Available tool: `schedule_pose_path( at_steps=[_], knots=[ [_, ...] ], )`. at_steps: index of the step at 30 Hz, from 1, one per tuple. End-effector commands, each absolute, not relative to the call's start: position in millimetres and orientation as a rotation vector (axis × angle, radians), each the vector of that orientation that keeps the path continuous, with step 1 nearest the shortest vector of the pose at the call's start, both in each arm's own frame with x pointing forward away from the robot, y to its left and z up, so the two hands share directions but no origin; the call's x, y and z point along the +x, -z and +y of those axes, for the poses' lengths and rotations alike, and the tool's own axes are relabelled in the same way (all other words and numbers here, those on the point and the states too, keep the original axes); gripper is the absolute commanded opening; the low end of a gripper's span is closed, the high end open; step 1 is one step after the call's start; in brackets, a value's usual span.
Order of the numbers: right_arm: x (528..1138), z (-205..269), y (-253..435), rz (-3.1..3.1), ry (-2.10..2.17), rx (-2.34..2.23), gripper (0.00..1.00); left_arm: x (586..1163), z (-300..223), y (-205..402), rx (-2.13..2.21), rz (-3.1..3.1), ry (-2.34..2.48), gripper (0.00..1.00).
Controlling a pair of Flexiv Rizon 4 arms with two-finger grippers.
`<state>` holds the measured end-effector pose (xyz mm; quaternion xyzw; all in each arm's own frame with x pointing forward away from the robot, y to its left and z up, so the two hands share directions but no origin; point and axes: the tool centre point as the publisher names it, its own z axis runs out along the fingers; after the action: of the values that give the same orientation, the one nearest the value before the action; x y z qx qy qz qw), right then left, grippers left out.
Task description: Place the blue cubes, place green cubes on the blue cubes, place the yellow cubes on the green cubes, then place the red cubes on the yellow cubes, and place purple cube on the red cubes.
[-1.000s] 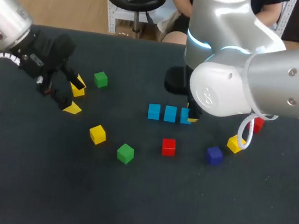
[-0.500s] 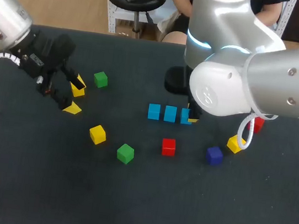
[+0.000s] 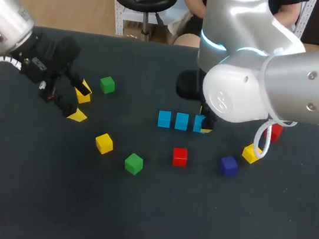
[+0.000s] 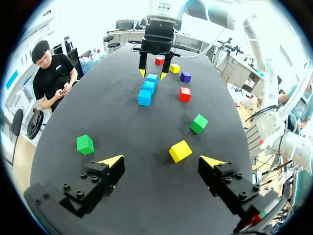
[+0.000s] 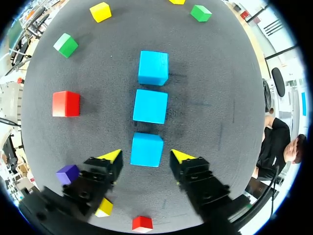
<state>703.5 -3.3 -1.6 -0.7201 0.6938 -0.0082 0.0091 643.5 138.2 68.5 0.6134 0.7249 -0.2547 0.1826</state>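
Dark table, loose cubes, nothing stacked. Three blue ones sit in a close left-to-right row near the table's middle, a bit toward the far edge: left blue cube, middle blue cube, right blue cube. Right gripper is down at the right blue cube with its fingers spread, one yellow tip on each side and a gap showing at both, so it is released and not grasping. From above, the right arm covers most of that gripper and part of that cube. Toward the near edge from the row: middle red cube, then purple cube to its right, then right yellow cube. Right red cube is partly hidden behind the arm's white cable, toward the right edge. Left gripper is by the left edge, toward the far-left corner, fingers wide apart and empty. Left yellow cube lies just ahead of it, apart from both tips. Near-side green cube lies beyond that, toward the blue row. Far-side green cube sits beside one finger, toward the far edge, not touching.
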Motion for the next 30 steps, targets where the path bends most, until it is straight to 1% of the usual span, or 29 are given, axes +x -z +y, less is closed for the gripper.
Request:
schedule_pose_path(
  at_steps=[1,9,10,11,12,14,15,16,17,30],
  knots=[
    [704.6,-4.4,-0.4,2.17,0.024,-2.248,1.0,643.3,139.0,-67.8,1.731,2.042,0.718,1.0],
    [698.9,-14.0,-7.3,2.192,0.036,-2.239,1.0,643.3,139.0,-67.8,1.731,2.042,0.718,1.0],
    [698.2,-15.3,-7.7,2.203,0.044,-2.24,0.98,643.3,139.0,-67.8,1.731,2.042,0.718,1.0],
    [696.8,-18.2,-7.8,2.208,0.045,-2.24,0.86,643.3,139.0,-67.8,1.731,2.042,0.718,1.0],
    [696.2,-20.3,-7.6,2.212,0.043,-2.238,0.49,643.3,139.0,-67.8,1.731,2.042,0.718,1.0],
    [695.6,-24.0,-6.7,2.223,0.042,-2.232,0.38,643.3,139.0,-67.8,1.731,2.042,0.718,1.0],
    [695.4,-25.6,-6.1,2.232,0.038,-2.226,0.28,643.3,139.0,-67.8,1.731,2.042,0.718,1.0],
    [695.3,-26.0,-6.0,2.233,0.037,-2.225,0.25,643.3,139.0,-67.8,1.731,2.042,0.718,1.0],
    [695.1,-27.0,-5.8,2.235,0.037,-2.223,0.0,643.3,139.0,-67.8,1.731,2.042,0.718,1.0],
    [703.6,-20.5,-2.7,2.218,0.034,-2.235,0.0,643.3,139.0,-67.8,1.731,2.042,0.718,1.0]
  ],
)
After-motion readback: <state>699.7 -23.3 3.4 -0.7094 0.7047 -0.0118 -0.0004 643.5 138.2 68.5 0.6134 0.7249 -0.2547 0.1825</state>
